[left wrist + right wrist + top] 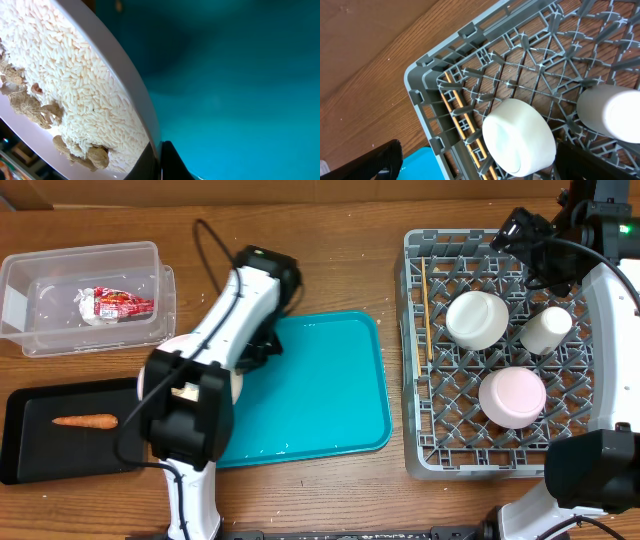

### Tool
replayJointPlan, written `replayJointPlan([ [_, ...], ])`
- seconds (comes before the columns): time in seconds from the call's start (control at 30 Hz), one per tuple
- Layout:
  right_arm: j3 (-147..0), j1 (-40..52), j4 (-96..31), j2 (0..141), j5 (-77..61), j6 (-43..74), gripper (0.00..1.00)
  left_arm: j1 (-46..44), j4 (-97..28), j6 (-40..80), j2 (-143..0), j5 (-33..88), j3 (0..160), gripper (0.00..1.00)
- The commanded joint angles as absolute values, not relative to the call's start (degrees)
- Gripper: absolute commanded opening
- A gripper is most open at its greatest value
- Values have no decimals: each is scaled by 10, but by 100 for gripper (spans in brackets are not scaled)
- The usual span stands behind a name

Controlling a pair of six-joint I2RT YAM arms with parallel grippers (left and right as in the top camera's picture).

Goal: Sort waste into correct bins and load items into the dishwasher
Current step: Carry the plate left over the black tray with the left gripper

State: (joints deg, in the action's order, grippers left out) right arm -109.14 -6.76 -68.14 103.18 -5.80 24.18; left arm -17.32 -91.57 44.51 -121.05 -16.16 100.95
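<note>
— Since your arm hides it from above, what has your left gripper point(156, 162) got?
— It's pinched on the rim of the flat white round plate point(125, 85). The plate is tilted, heaped with pale rice-like scraps point(65, 75), just above the teal plastic serving tray point(240, 90).
— The bins?
— The shallow black rectangular tray point(20, 440), holding the small orange carrot point(85, 421), lies beside the plate. The clear plastic tub point(30, 270) is farther off.
— Your right gripper point(520, 228)?
— Spread wide, empty, over a corner of the grey lattice dish rack point(420, 75). An upturned white bowl point(517, 137) and thin wooden chopsticks point(465, 125) lie beneath.
</note>
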Motion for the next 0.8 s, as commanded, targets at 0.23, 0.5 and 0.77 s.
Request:
replayJointPlan([
  [0.23, -1093, -68, -678, 1029, -61, 243, 100, -56, -907, 442, -1096, -173, 1027, 4],
  [0.5, -1093, -68, -678, 1029, -61, 243, 100, 36, -871, 402, -1090, -120, 1026, 4],
  [0.77, -1093, -68, -678, 1029, -61, 243, 100, 104, -830, 402, -1090, -119, 1026, 4],
])
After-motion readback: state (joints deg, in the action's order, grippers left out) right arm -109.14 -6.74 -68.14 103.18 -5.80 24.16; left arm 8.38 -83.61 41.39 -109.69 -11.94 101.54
